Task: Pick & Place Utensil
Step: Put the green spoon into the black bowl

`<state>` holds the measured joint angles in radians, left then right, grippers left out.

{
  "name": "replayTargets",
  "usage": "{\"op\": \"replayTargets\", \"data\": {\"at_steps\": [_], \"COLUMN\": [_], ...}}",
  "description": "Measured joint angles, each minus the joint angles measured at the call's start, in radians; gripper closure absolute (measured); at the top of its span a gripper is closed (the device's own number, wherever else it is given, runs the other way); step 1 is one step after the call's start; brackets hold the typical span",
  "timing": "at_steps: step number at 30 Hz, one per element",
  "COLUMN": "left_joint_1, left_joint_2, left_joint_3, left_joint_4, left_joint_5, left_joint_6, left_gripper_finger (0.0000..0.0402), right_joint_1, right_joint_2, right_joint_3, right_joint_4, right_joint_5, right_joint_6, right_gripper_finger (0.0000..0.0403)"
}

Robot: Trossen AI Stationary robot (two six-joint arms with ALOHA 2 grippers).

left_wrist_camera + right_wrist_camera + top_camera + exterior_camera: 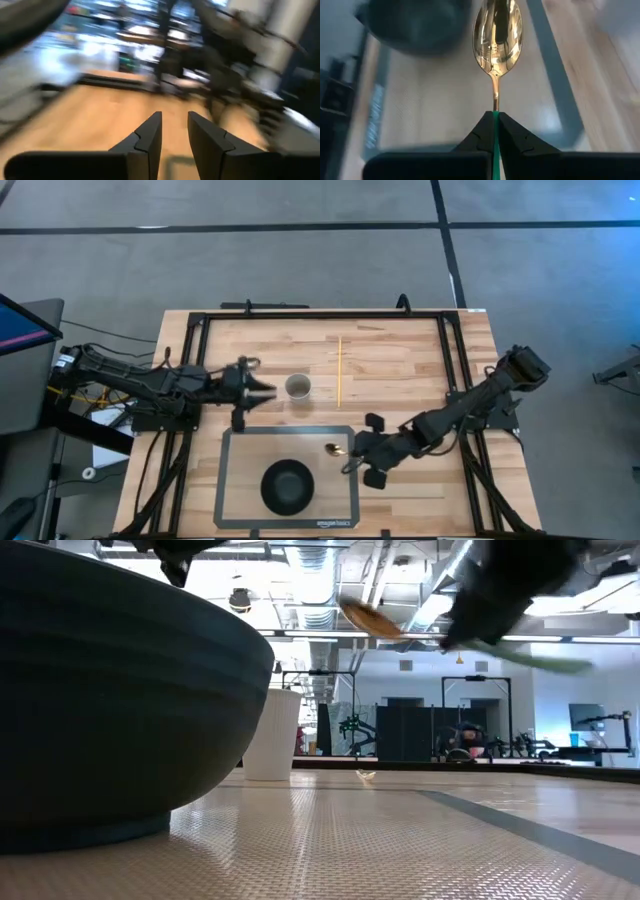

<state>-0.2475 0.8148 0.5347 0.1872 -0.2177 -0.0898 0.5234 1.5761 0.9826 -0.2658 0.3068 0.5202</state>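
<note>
The right gripper is clamped on the green handle of a gold spoon — its bowl hangs above the right part of the grey mat, clear of the surface in the low view. A black bowl sits on the mat, near the spoon. The left gripper hovers over the wooden counter just beside a white cup — its fingers slightly apart, holding nothing.
</note>
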Motion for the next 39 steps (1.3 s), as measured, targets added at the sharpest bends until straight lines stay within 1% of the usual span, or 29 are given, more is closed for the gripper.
{"op": "replayTargets", "data": {"at_steps": [3,4,6,8,10,11,13,15,17,19,21,23,24,26,27,34,36,39], "left_joint_1": [-0.044,-0.070,-0.139,-0.220,-0.311,-0.358,-0.446,-0.524,-0.580,-0.609,-0.628,-0.630,-0.633,-0.634,-0.636,-0.647,-0.650,-0.651], "left_joint_2": [0.026,0.038,0.074,0.126,0.190,0.220,0.288,0.355,0.431,0.509,0.574,0.629,0.644,0.676,0.684,0.707,0.707,0.707], "left_joint_3": [-0.021,-0.034,-0.071,-0.111,-0.137,-0.147,-0.147,-0.147,-0.146,-0.147,-0.147,-0.134,-0.128,-0.114,-0.113,-0.124,-0.124,-0.124], "left_joint_4": [0.003,0.008,0.034,0.084,0.162,0.194,0.247,0.277,0.302,0.368,0.433,0.481,0.481,0.482,0.481,0.468,0.467,0.465], "left_joint_5": [0.216,0.254,0.260,0.213,0.164,0.132,0.036,-0.088,-0.198,-0.270,-0.300,-0.307,-0.309,-0.315,-0.318,-0.343,-0.347,-0.354], "left_joint_6": [-0.045,-0.080,-0.157,-0.204,-0.208,-0.208,-0.204,-0.204,-0.203,-0.204,-0.206,-0.206,-0.206,-0.205,-0.203,-0.204,-0.203,-0.205], "left_gripper_finger": [0.0313,0.0318,0.0334,0.0358,0.0386,0.0393,0.0396,0.0397,0.0397,0.0397,0.0398,0.0398,0.0398,0.0398,0.0398,0.0398,0.0398,0.0398], "right_joint_1": [-0.022,-0.026,-0.028,-0.028,-0.028,-0.027,-0.026,-0.029,-0.033,-0.043,-0.055,-0.073,-0.085,-0.105,-0.114,-0.144,-0.156,-0.170], "right_joint_2": [0.052,0.075,0.129,0.186,0.244,0.265,0.300,0.329,0.365,0.413,0.460,0.507,0.528,0.572,0.590,0.696,0.728,0.764], "right_joint_3": [0.072,0.102,0.167,0.230,0.305,0.339,0.419,0.499,0.580,0.658,0.733,0.804,0.836,0.895,0.924,1.090,1.115,1.126], "right_joint_4": [0.012,0.010,0.011,0.007,0.008,-0.006,-0.052,-0.124,-0.186,-0.262,-0.335,-0.422,-0.460,-0.539,-0.548,-0.595,-0.601,-0.610], "right_joint_5": [-0.051,-0.068,-0.107,-0.170,-0.246,-0.273,-0.283,-0.283,-0.273,-0.279,-0.281,-0.289,-0.318,-0.421,-0.457,-0.551,-0.585,-0.663], "right_joint_6": [-0.062,-0.081,-0.113,-0.139,-0.173,-0.185,-0.184,-0.163,-0.133,-0.105,-0.066,0.006,0.032,0.064,0.080,0.179,0.235,0.312], "right_gripper_finger": [0.0401,0.0401,0.0401,0.0401,0.0400,0.0399,0.0398,0.0399,0.0401,0.0401,0.0401,0.0401,0.0401,0.0401,0.0401,0.0402,0.0402,0.0400]}}
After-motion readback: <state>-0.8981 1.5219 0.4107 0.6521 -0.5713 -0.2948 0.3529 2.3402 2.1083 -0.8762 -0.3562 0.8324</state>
